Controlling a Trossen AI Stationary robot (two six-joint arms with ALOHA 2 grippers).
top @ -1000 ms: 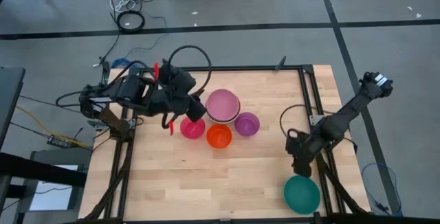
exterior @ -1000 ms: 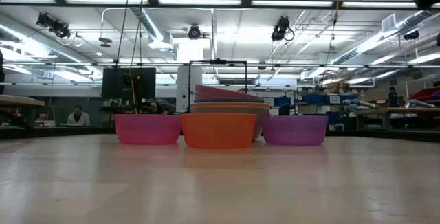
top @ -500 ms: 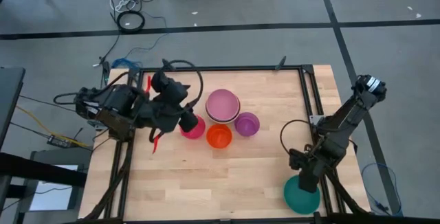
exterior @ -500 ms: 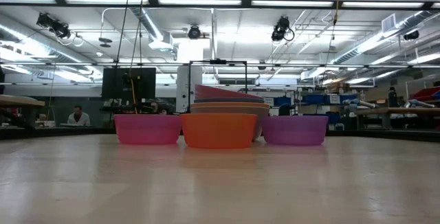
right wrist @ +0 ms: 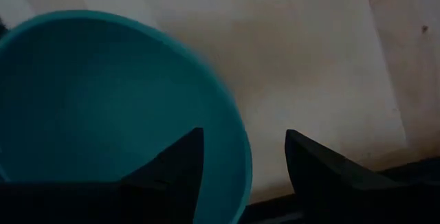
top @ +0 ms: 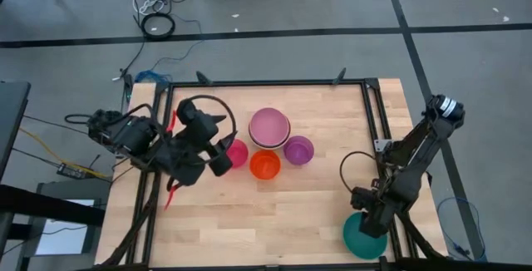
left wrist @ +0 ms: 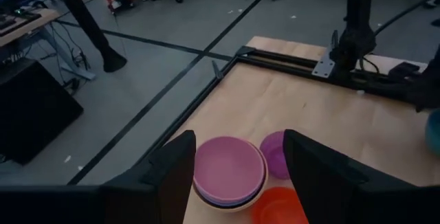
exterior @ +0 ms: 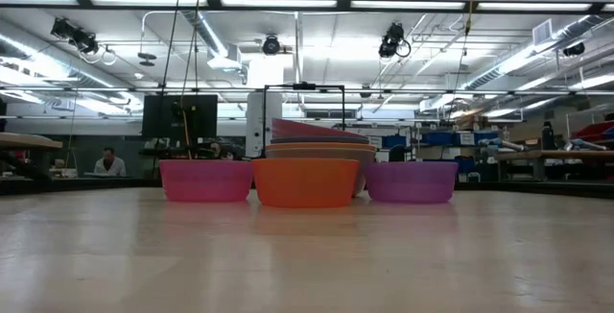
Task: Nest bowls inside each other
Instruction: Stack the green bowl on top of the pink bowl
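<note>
Right wrist view puts my right gripper point(right wrist: 240, 165) directly over the teal bowl point(right wrist: 103, 107), fingers about half open with one on either side of its rim; whether they touch the rim I cannot tell. That bowl is plain and holds nothing. In the high view it sits alone at the table's point(top: 274, 221) near right corner, well apart from the others.

My left gripper point(top: 224, 150) hangs open and holding nothing, well above the magenta bowl point(top: 237, 153), partly covering it from overhead.

At the table's middle a stack of larger bowls point(top: 269, 128) stands with a light pink one uppermost and at least three rims showing from table height; the top bowl sits tilted. Just in front stand three smaller bowls in a row, near one another: magenta, red-orange point(top: 265, 165) and purple point(top: 298, 150), the two I can see into empty.

I read no labels or writing on any bowl.
</note>
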